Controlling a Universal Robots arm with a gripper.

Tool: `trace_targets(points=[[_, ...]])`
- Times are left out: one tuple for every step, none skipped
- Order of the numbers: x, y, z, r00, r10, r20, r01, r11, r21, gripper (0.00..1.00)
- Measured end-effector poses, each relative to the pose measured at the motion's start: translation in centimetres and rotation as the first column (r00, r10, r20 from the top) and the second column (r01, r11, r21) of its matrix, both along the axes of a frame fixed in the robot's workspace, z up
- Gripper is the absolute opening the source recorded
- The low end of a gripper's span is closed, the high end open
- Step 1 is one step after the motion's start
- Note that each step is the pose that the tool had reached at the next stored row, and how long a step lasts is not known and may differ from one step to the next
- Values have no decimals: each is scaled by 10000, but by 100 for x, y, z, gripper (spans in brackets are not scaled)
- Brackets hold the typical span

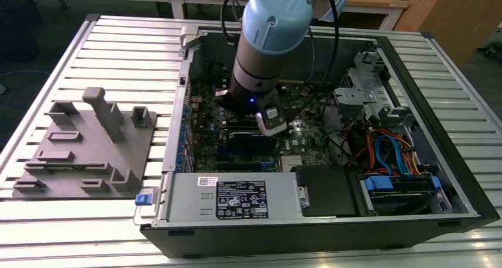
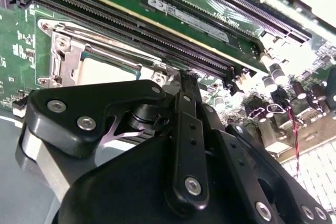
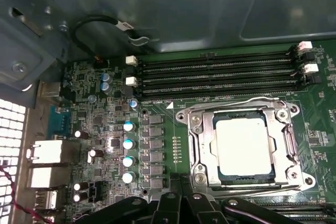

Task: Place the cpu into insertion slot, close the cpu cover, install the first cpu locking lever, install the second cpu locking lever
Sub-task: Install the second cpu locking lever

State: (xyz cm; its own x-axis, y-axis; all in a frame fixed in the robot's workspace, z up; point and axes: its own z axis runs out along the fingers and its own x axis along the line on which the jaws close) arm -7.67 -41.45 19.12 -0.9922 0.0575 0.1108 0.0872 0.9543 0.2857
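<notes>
Claw (image 2: 178, 80) at cpu cover (image 3: 242, 148) edge

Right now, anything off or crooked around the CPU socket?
Nothing stands out. In the first wrist view the cpu sits square and flat in the insertion slot, with the cpu cover closed down around it. No bent metal or loose parts show on the green board nearby.

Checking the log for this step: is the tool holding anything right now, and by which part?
It cannot be told. The tool sits low beside the insertion slot, where the cpu already lies under the closed cpu cover.
</notes>
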Motion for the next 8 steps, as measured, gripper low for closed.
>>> trace_targets(points=[[-2, 0, 11, 10000, 1, -5, -1, 10000, 15, 11], [-5, -1, 27, 10000, 1, -10, -1, 10000, 29, 11], [-7, -1, 45, 10000, 1, -16, -1, 10000, 40, 11], [-9, 0, 64, 10000, 0, -22, 0, 10000, 50, 11], [-12, 0, 83, 10000, -2, -29, 2, 10000, 52, 11], [-13, 0, 105, 10000, -1, -35, 1, 10000, 53, 11], [-14, 0, 126, 10000, 0, -41, 0, 10000, 54, 11], [-14, 0, 144, 10000, 0, -45, 1, 10000, 55, 11]])
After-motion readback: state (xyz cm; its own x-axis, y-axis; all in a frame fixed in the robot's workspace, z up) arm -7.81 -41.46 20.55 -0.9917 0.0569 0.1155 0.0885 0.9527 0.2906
